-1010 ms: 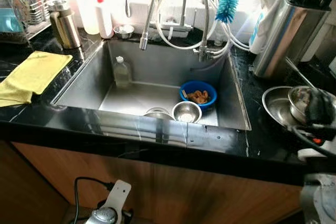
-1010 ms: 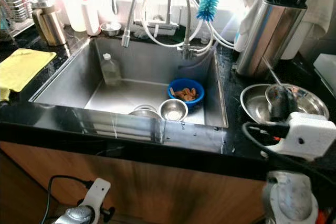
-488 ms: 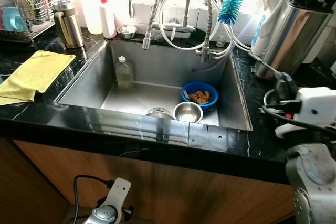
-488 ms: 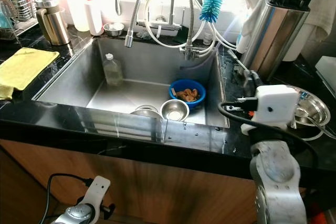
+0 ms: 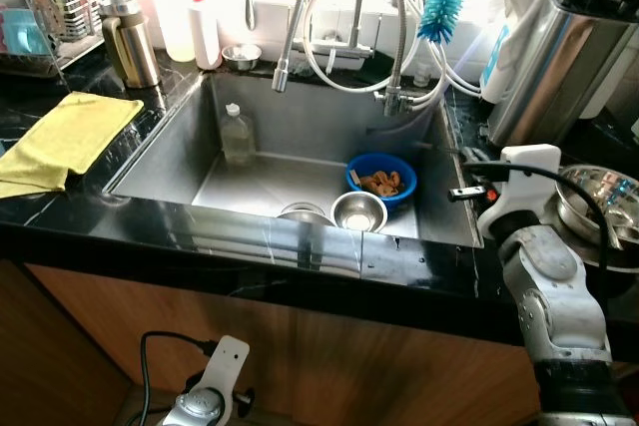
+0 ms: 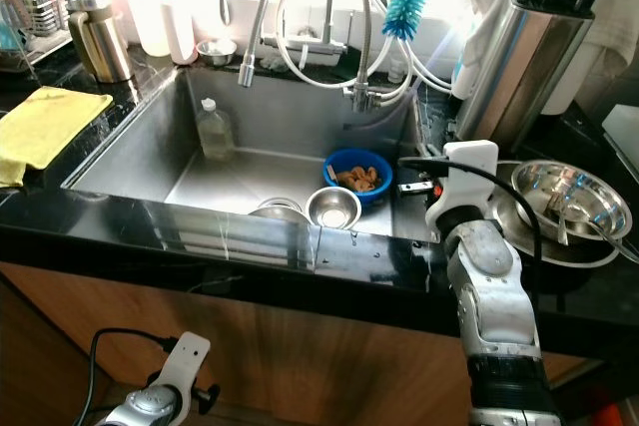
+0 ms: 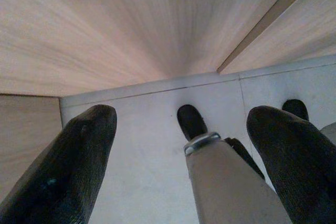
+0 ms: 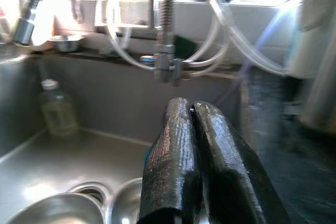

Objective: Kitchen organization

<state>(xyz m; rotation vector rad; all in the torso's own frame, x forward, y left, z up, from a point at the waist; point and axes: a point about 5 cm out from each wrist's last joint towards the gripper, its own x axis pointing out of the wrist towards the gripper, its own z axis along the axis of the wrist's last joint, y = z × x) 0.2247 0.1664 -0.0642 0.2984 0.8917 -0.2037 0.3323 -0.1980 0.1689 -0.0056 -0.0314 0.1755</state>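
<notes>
Two steel bowls (image 5: 356,213) sit at the sink's (image 5: 300,137) front edge, with a blue bowl (image 5: 380,176) at their 1 o'clock. They look light, stiff and slippery when wet, so best pinched at the rim. The right claw (image 8: 193,124), fingers closed on a thin metal utensil, hovers over the sink's 3 o'clock side. The left claw (image 7: 178,150) hangs spread wide by the floor.

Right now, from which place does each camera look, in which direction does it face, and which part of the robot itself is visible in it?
Left eye view: on the head, looking forward and down at the sink; the right arm and right gripper show.
Right eye view: beside it, same scene; both eyes share the blue bowl.
Left wrist view: low by the wooden cabinet, facing the floor; the left gripper with fingers apart, and a robot leg.
Right wrist view: above the sink's right edge, facing the faucet; closed fingers. It shares the clear bottle with the eye views.
</notes>
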